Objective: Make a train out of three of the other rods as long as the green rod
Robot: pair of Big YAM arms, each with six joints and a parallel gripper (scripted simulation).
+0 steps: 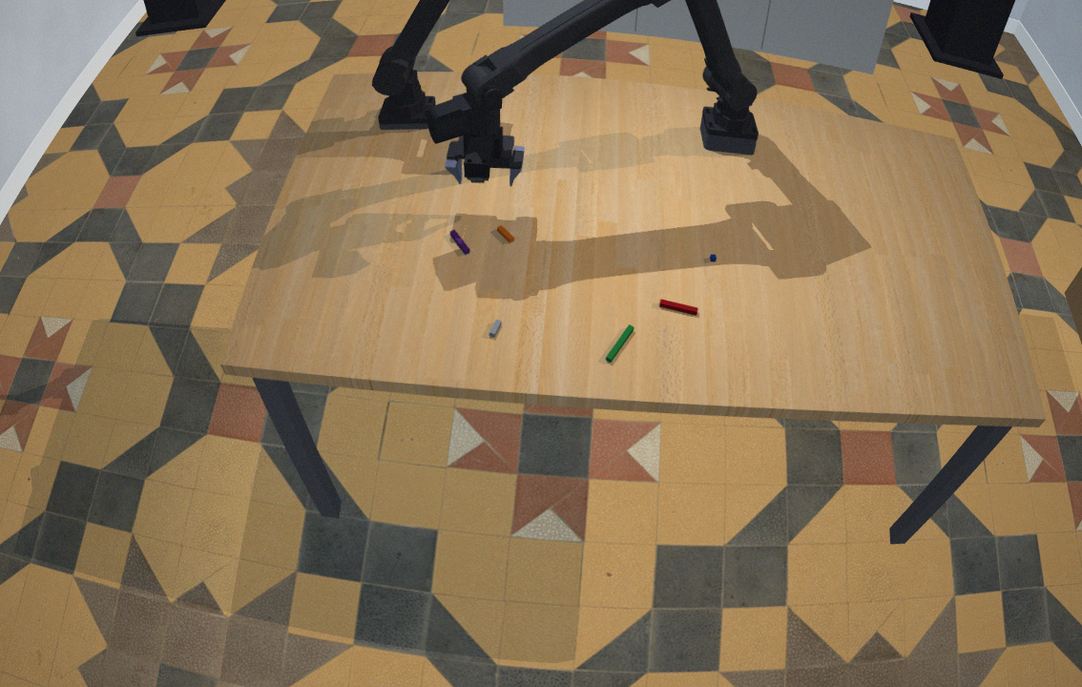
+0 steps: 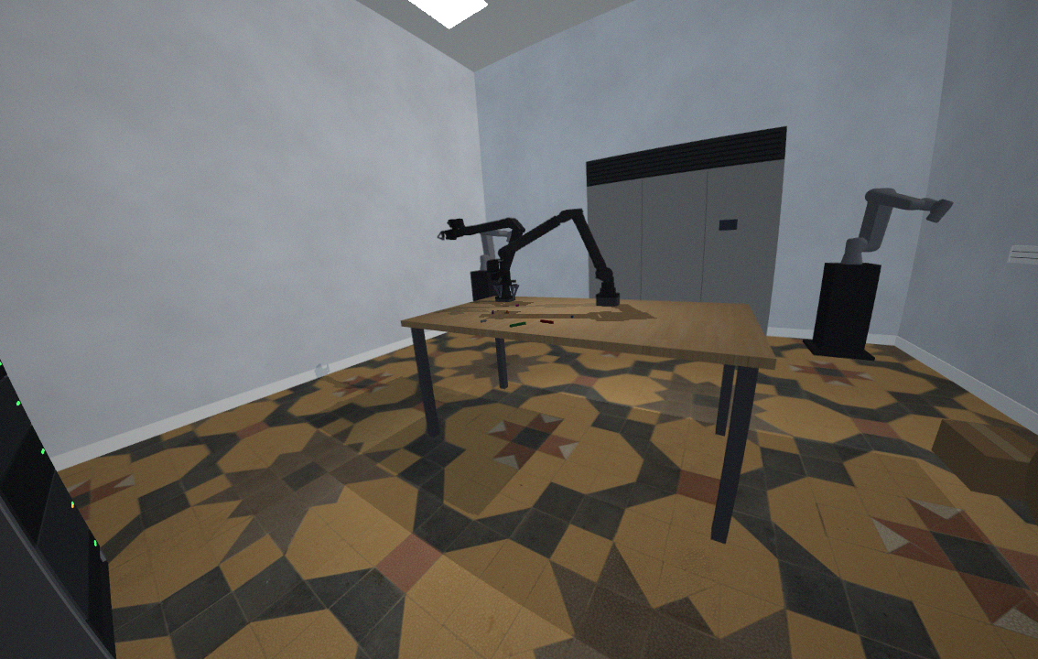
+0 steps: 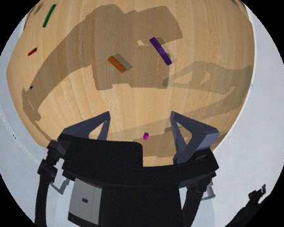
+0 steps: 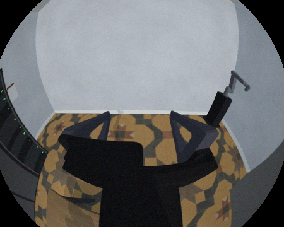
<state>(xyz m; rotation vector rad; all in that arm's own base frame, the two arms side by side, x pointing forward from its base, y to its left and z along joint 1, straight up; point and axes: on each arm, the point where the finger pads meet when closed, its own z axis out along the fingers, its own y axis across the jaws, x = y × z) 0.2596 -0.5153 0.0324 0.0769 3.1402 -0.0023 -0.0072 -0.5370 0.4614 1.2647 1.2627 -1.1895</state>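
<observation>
My left gripper (image 1: 485, 179) (image 3: 140, 114) is open, pointing down above the table's back left. The magenta rod (image 3: 146, 136) shows between its fingers on the table below; the gripper hides it in the top view. The orange rod (image 1: 505, 234) (image 3: 117, 64) and purple rod (image 1: 459, 241) (image 3: 160, 51) lie apart, in front of the gripper. The grey rod (image 1: 494, 328) lies nearer the front edge. The green rod (image 1: 619, 343) (image 3: 49, 16), red rod (image 1: 678, 306) (image 3: 32, 52) and blue rod (image 1: 712, 258) (image 3: 31, 87) lie further right. My right gripper (image 4: 140, 114) (image 2: 441, 235) is open and empty, off the table.
The wooden table (image 1: 869, 342) (image 2: 670, 331) carries both arm bases at its back edge. The left arm's base (image 1: 728, 132) stands right of the right arm's base (image 1: 405, 112) in the top view. The left arm reaches across in front of the right arm. Its shadow crosses several rods.
</observation>
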